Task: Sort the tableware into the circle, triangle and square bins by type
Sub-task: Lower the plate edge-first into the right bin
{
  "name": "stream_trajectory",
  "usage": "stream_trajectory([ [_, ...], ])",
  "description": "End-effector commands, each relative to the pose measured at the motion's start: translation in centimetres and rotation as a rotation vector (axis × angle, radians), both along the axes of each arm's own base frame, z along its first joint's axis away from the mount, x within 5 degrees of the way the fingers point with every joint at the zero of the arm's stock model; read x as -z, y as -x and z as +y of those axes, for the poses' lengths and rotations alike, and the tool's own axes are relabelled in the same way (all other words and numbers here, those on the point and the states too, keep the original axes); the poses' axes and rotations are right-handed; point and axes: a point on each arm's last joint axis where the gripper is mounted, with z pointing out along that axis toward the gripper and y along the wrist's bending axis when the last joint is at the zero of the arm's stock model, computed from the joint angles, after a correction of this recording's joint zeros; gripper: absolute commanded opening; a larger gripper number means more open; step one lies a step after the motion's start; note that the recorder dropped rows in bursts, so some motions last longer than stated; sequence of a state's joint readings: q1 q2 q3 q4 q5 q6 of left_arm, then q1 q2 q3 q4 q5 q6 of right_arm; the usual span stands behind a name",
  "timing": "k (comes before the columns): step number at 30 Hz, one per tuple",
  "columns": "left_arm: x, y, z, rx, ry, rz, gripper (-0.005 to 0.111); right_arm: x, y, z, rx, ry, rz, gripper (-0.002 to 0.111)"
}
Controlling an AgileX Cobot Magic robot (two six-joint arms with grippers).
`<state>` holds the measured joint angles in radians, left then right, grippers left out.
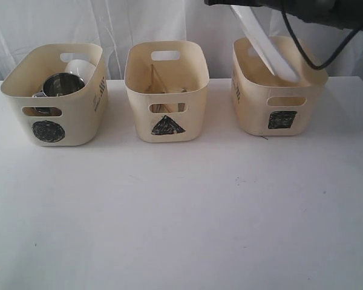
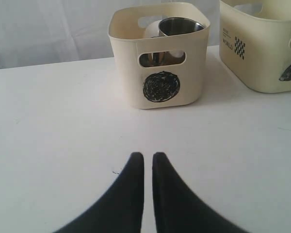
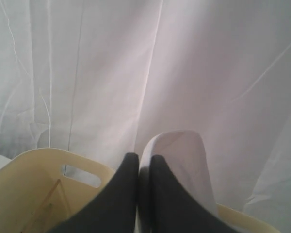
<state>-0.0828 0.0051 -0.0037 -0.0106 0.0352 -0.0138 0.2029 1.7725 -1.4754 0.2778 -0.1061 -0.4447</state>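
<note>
Three cream bins stand in a row: the circle bin (image 1: 54, 99), the triangle bin (image 1: 166, 90) and the square bin (image 1: 278, 96). My right gripper (image 3: 144, 158) is shut on the rim of the large white plate (image 1: 263, 45) (image 3: 184, 160). It holds the plate tilted, with the lower end dipping into the square bin's mouth. The circle bin (image 2: 160, 58) holds a steel mug (image 1: 62, 84) (image 2: 179, 24) and a white bowl (image 1: 81, 67). Wooden chopsticks (image 1: 157, 78) lean inside the triangle bin. My left gripper (image 2: 148, 155) hovers shut over bare table in front of the circle bin, holding nothing.
A white curtain (image 1: 139, 21) hangs close behind the bins. The white table (image 1: 181, 211) stretches in front of them. The right arm and its black cable (image 1: 308, 57) reach in over the square bin from the top right.
</note>
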Motion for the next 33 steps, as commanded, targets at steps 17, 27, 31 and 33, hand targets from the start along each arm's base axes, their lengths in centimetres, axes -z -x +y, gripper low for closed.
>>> stream_trajectory([
  [17, 0.1, 0.0, 0.0, 0.000, 0.017, -0.005, 0.013, 2.8, -3.0, -1.5, 0.061, 0.024, -0.032, 0.000],
  [27, 0.1, 0.0, 0.0, 0.000, 0.017, -0.005, 0.013, 3.6, -3.4, -1.5, 0.065, -0.001, -0.018, 0.000],
  [31, 0.1, 0.0, 0.0, 0.000, 0.017, -0.005, 0.013, 3.5, -3.5, -1.8, 0.079, -0.036, -0.023, 0.007],
  [33, 0.1, 0.0, 0.0, 0.000, 0.017, -0.005, 0.013, 3.4, -3.5, -2.0, 0.089, -0.049, -0.038, 0.023],
])
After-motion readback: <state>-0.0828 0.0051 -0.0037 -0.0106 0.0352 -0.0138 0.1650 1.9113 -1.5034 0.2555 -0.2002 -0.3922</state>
